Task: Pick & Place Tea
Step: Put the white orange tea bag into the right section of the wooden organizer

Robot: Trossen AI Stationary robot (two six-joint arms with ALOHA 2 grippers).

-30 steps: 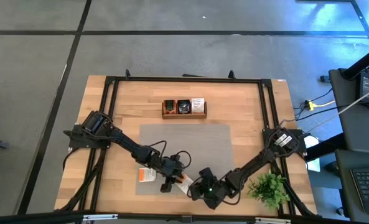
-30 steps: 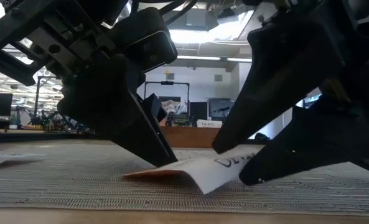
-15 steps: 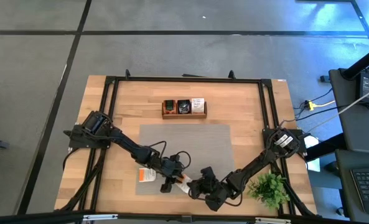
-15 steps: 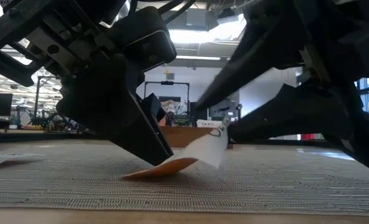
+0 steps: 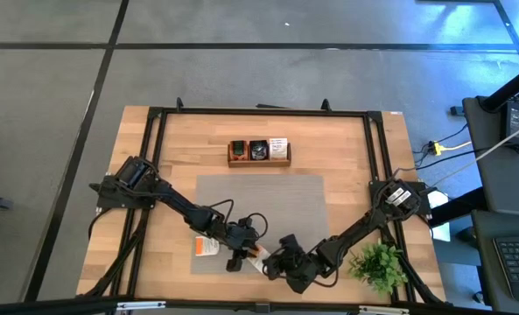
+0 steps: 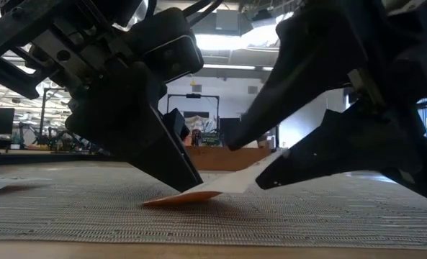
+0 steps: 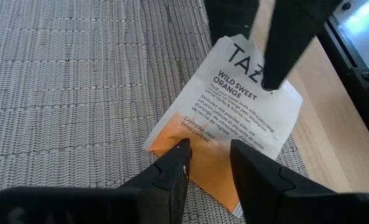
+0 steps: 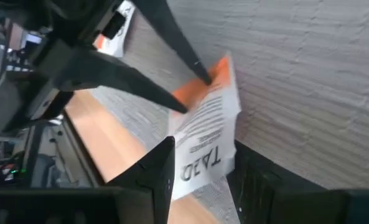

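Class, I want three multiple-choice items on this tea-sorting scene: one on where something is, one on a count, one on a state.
1. Where is the plant?
A. near the right arm's base
B. inside the tray
C. on the grey mat

2. How many compartments has the wooden tray?
A. two
B. three
C. five

3. The sachet between the arms is
A. lying flat, untouched
B. between the open fingers of the right gripper at one end, the left gripper at the other end
C. in the tray

Answers: 1 A, high view shows it. 2 B, three sections visible. 3 B, left wrist view.
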